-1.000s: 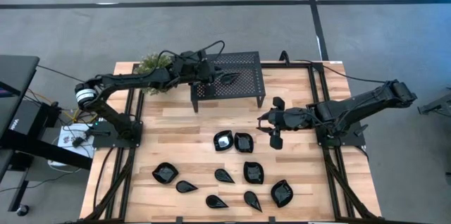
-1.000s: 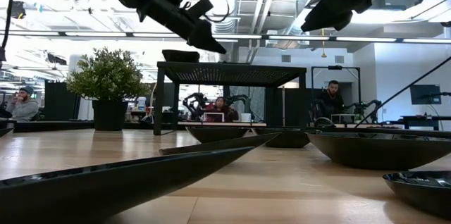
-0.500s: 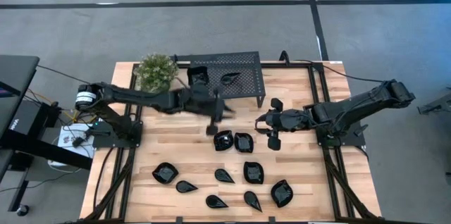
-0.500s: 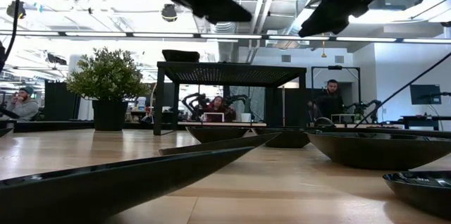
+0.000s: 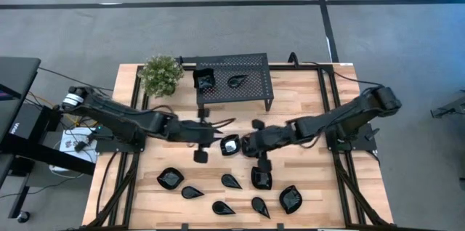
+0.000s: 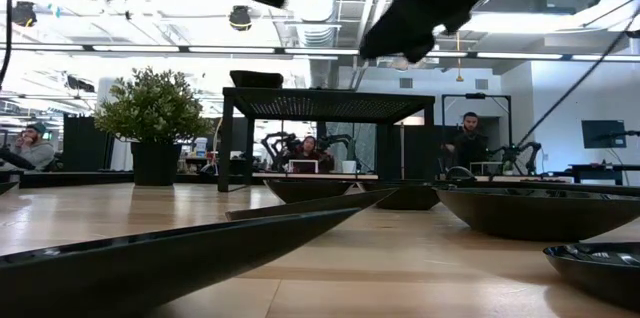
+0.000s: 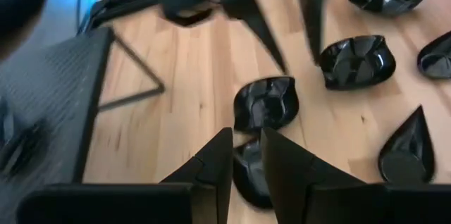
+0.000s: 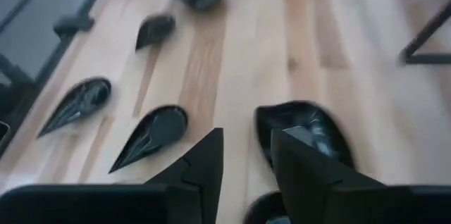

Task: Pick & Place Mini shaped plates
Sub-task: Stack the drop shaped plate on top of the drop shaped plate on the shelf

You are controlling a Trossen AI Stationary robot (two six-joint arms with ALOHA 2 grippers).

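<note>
Mostly teardrop plates [image 5: 231,181], tips leftward

— The high camera looks straight down on the whole light wooden table [image 5: 305,107]; the low one sits at table-top height, looking level.

— Both wrist cameras look down from close by. All four views share the small glossy black dishes [image 5: 229,144].

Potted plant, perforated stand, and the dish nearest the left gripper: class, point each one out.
Potted plant [image 5: 161,75], high view, middle of its foliage.
Perforated stand [image 5: 254,67], high view, bare part of its top.
Dish [image 5: 230,144], high view, its centre, beside the left gripper [image 5: 201,135].
</note>
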